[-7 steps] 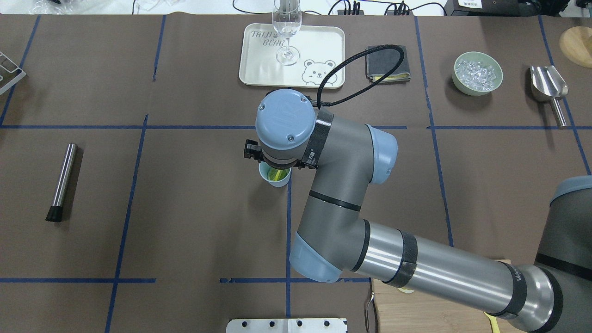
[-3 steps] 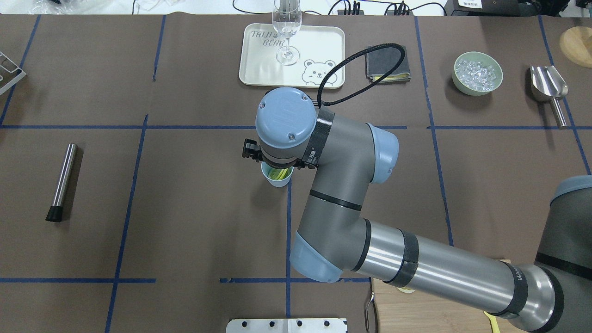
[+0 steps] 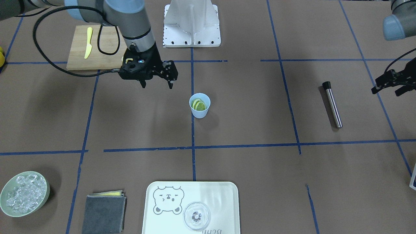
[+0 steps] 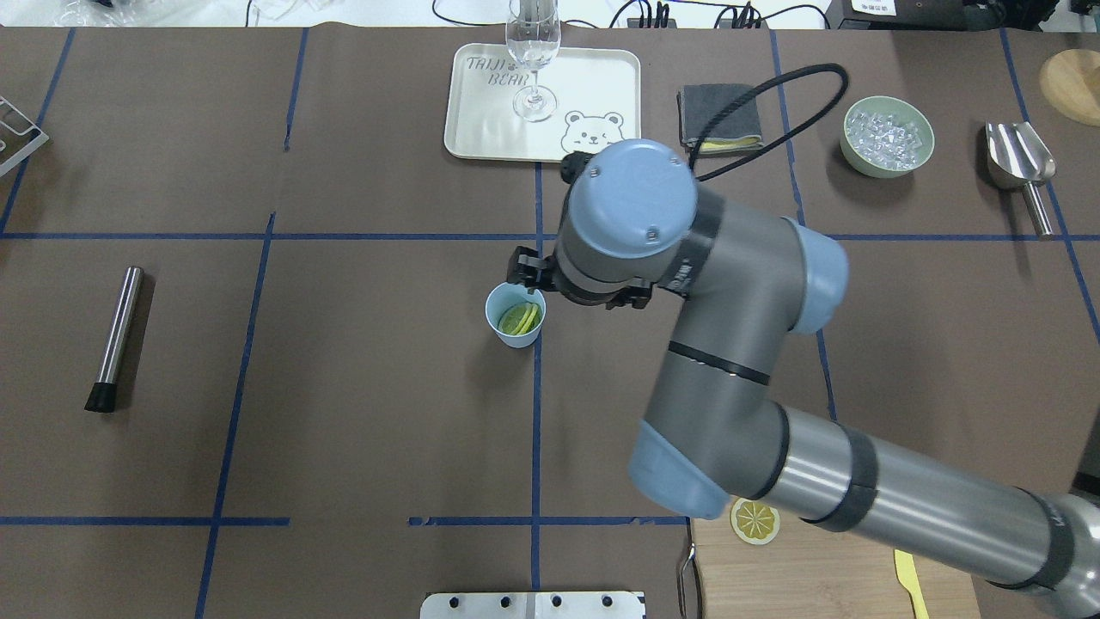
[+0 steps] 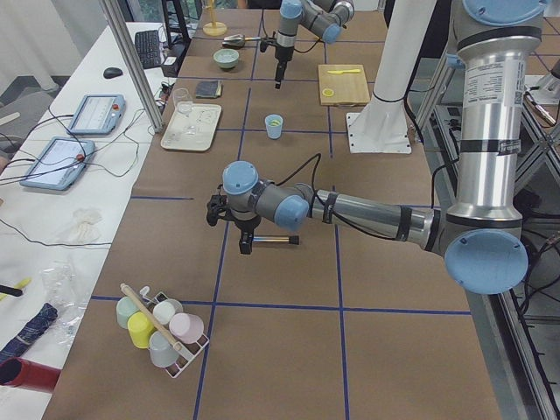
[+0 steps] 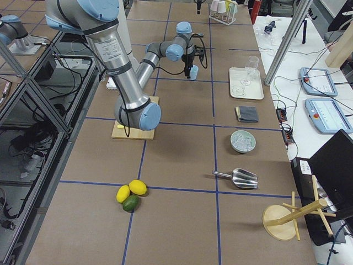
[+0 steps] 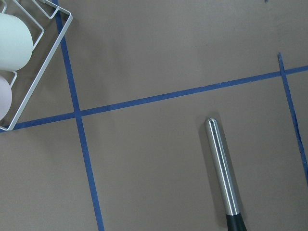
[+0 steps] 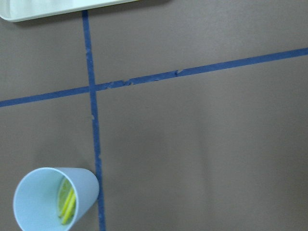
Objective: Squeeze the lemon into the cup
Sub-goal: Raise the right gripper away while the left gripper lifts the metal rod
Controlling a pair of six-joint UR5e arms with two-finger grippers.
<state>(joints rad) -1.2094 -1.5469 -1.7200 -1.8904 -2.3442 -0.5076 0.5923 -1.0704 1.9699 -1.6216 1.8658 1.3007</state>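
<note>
1. Worktop: brown covering marked into cells by blue tape.
2. Right arm: reaches in from the right. Its wrist hangs above the worktop, just right of the cup.
3. Right claw: released. The two fingers stand apart with nothing between them, raised off the surface.
4. Left arm: at the far left. The left claw hovers beside a steel rod with a black end. Its two fingers show a gap and hold nothing.
5. Cutting board: on the near right by the robot's base. It carries a yellow knife and one loose lemon slice.
6. Tray: at the far centre, with a clear glass on it, well apart from the cup.
7. Cup: upright at the centre, on a blue tape line.
8. Lemon: slices stand on edge inside the cup, leaning on its wall.

Governing relation: the cup lies to the left of the right claw, with an open path between them. The right arm is by far the nearer. Because the claw is raised, its near-far offset cannot be fixed.

Judgement: the slices are already delivered. The loose slice lies behind the right arm, toward the robot.
</note>
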